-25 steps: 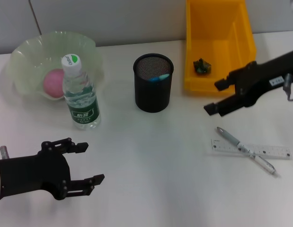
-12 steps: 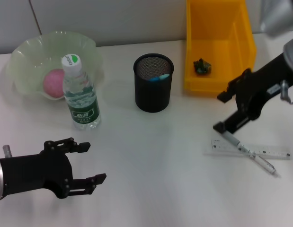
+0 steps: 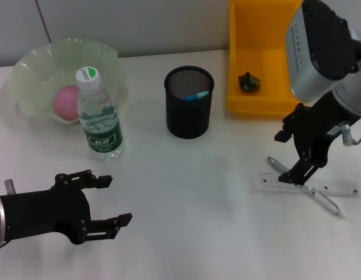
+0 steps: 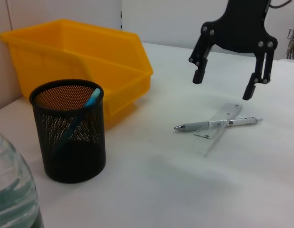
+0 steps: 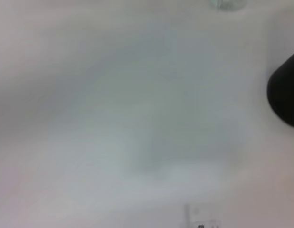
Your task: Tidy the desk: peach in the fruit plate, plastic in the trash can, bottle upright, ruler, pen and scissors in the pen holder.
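Right claw (image 3: 291, 156) spread wide (empty) above pen (image 3: 304, 186), white desk (image 3: 197, 198), grey wall (image 3: 139, 26)

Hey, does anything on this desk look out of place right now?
Yes: the silver pen lies crossed over the clear plastic ruler on the white desk, not in the black mesh pen holder. The right tool hangs open above them.

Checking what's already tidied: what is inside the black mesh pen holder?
A light blue handle leans inside the pen holder, its top at the rim. The mesh hides its lower part, so I cannot tell what item it is.
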Available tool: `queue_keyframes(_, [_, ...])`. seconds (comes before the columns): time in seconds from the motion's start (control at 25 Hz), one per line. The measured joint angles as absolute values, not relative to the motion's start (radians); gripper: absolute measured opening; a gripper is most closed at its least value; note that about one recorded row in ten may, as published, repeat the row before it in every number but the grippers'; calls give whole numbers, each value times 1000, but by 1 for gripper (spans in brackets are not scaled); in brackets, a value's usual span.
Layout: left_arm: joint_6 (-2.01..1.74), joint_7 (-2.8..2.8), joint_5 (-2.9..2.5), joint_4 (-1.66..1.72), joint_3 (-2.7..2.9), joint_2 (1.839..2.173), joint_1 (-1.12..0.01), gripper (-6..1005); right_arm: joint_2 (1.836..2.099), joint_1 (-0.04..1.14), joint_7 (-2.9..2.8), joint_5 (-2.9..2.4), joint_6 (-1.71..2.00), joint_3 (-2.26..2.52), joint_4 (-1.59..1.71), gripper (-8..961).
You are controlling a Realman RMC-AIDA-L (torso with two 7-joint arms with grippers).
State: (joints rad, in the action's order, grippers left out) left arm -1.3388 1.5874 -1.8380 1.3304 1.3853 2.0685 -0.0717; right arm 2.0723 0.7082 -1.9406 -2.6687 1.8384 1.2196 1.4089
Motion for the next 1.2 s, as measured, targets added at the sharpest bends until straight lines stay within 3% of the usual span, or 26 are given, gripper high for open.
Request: queue_keyframes(1.2, [-1331,1591,-1839,1280,1398,2069,-96,824,2077,757,-1941,-2727,1609,1272,1102,795])
